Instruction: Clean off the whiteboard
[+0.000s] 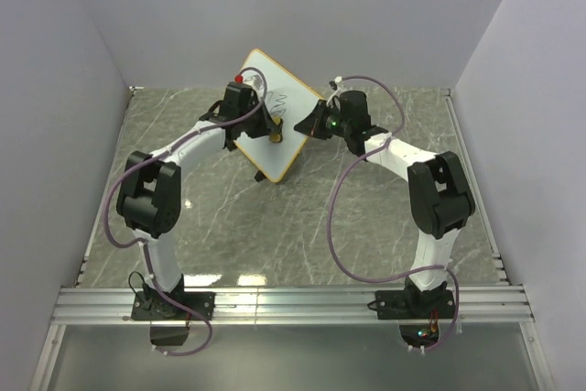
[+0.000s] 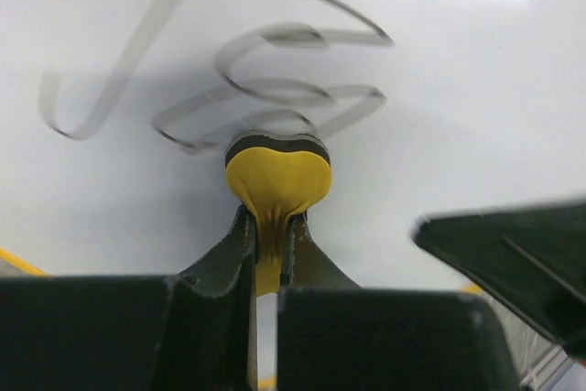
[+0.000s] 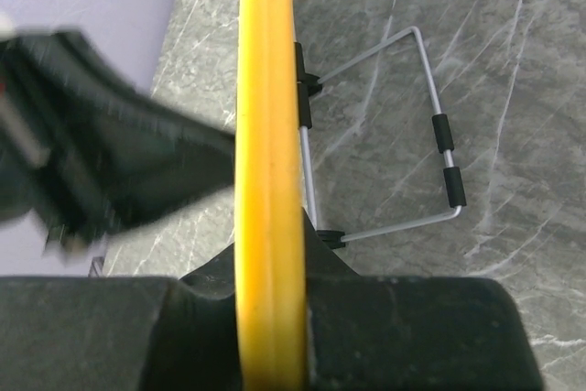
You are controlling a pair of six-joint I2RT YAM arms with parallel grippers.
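Whiteboard (image 1: pixel 275 80) stood tilted on the worktop (image 3: pixel 513 61), its yellow edge pinched in the right claw (image 3: pixel 270 263). Left claw (image 2: pixel 268 235) was clamped on the eraser (image 2: pixel 277 176), pad touching the board, scribbles (image 2: pixel 275 89) just ahead of its tip. Board prob. light, stiff, slick, so a firm frame-edge grip seemed best vs. wiping push.

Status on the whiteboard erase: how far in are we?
Done: the right gripper is clamped on the whiteboard by its yellow edge, and the left gripper has the eraser pinched. In hand: the eraser sits at the board surface, right below the scribble. Left: basically all the wiping. The loops look whole, with no cleared patch visible.
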